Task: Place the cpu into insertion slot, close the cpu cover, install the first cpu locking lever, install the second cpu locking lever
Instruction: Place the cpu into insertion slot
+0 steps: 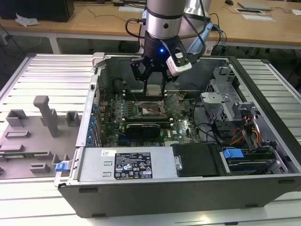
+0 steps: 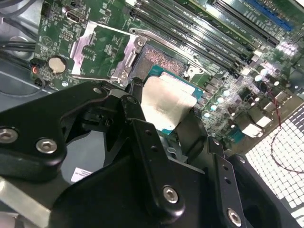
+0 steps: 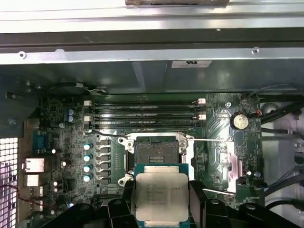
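Observation:
My gripper (image 1: 154, 88) hangs inside the open computer case, shut on the cpu (image 3: 161, 194), a square chip with its silver face showing between the two black fingers (image 3: 197, 199). In the exterior view the cpu (image 1: 154, 89) sits a short way above the insertion slot (image 1: 149, 109). The insertion slot (image 3: 154, 152) is bare, its dark pin field exposed on the green board. The cpu cover (image 2: 102, 52), a silver frame with a square window, lies swung open beside the slot (image 2: 164, 59). Two thin lever rods (image 3: 211, 139) stand free of the socket. In the second wrist view the cpu (image 2: 168, 102) shows tilted over the socket's edge.
Long black memory slots (image 3: 147, 114) run just beyond the socket. The case wall (image 1: 155, 59) stands behind the gripper. A drive cage with cables (image 1: 235, 122) fills the exterior view's right, a black shroud (image 1: 195, 160) lies in front, and a grey fixture block (image 1: 47, 115) stands outside the case.

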`<state>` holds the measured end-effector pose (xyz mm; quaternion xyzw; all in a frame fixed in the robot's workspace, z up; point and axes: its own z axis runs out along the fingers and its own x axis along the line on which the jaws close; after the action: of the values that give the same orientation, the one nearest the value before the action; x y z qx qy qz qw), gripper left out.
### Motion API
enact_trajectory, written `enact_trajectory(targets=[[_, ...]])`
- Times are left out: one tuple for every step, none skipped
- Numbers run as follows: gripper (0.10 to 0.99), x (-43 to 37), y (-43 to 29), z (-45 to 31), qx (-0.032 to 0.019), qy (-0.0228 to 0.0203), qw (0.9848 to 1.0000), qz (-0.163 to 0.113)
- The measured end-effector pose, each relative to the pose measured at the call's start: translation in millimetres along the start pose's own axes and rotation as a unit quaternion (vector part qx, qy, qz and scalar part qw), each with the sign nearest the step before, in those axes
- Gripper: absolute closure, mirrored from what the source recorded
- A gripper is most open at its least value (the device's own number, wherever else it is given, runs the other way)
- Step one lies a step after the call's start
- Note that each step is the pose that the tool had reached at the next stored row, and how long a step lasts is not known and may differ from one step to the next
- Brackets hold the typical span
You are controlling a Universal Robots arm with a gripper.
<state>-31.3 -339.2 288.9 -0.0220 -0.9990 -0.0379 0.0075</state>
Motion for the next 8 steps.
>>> enact_trajectory(targets=[[0.549, 0.0, 0.0, 0.5, -0.0001, -0.0005, 1.0, 0.007], [0.549, 0.0, -0.1, 1.1, -0.0003, -0.0014, 0.9998, 0.019], [0.549, 0.0, -0.1, 1.6, -0.0005, -0.0022, 0.9996, 0.03], [0.549, 0.0, -0.2, 2.0, -0.0006, -0.0028, 0.9993, 0.038], [0.549, 0.0, -0.2, 2.8, -0.0009, -0.0043, 0.9983, 0.058], [0.549, -0.1, -0.2, 3.3, -0.0012, -0.0055, 0.9973, 0.073], [0.549, -0.1, -0.3, 3.9, -0.0015, -0.0069, 0.9958, 0.091], [0.549, -0.1, -0.3, 4.6, -0.0019, -0.0085, 0.9936, 0.113]])
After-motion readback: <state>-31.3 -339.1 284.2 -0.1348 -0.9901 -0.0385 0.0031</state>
